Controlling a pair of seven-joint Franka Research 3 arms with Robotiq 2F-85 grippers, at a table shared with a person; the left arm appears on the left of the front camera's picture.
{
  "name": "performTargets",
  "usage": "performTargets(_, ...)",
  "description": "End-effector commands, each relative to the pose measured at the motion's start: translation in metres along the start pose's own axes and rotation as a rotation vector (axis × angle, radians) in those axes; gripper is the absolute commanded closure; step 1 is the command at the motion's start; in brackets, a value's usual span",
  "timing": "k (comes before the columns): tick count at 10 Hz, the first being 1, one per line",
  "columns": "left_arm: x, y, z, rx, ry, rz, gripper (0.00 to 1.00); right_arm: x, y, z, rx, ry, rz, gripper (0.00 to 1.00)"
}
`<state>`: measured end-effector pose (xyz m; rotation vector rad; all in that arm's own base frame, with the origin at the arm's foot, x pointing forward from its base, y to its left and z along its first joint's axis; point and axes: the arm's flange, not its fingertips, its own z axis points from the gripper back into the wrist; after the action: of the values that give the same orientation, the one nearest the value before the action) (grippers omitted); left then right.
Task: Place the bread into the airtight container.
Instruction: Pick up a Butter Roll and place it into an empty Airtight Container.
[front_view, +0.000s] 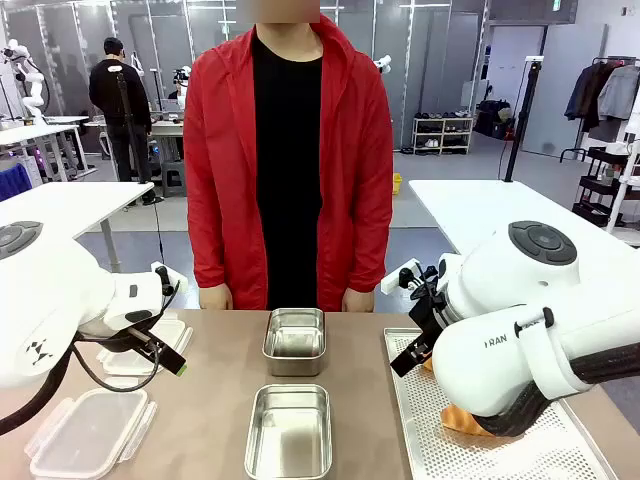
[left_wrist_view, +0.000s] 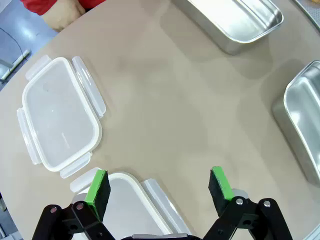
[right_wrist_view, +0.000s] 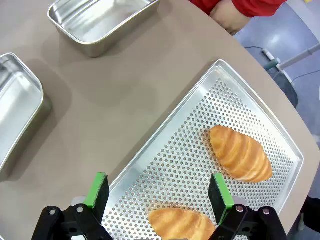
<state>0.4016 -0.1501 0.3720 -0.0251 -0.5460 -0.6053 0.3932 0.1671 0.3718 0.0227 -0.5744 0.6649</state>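
Note:
Two golden bread rolls lie on a perforated metal tray: one roll toward its far side, the other right under my right gripper, which hovers open above the tray. In the front view, a bit of bread peeks from under the right arm. Two bare steel containers stand mid-table, one far and one near. My left gripper is open over the table's left part, with nothing between its fingers.
Two clear plastic clip lids lie at the left, one beyond the left gripper and one just below it. A person in a red jacket stands at the far edge, hands resting by the table. Bare tabletop separates lids and containers.

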Motion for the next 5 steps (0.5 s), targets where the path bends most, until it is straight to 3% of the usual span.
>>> performTargets(1,0.0,0.0,0.0,0.0,0.0,0.0,0.0,0.0,0.0,0.0,0.0,0.0,0.0,0.0)
performTargets(5,0.0,0.0,0.0,0.0,0.0,0.0,0.0,0.0,0.0,0.0,0.0,0.0,0.0,0.0)
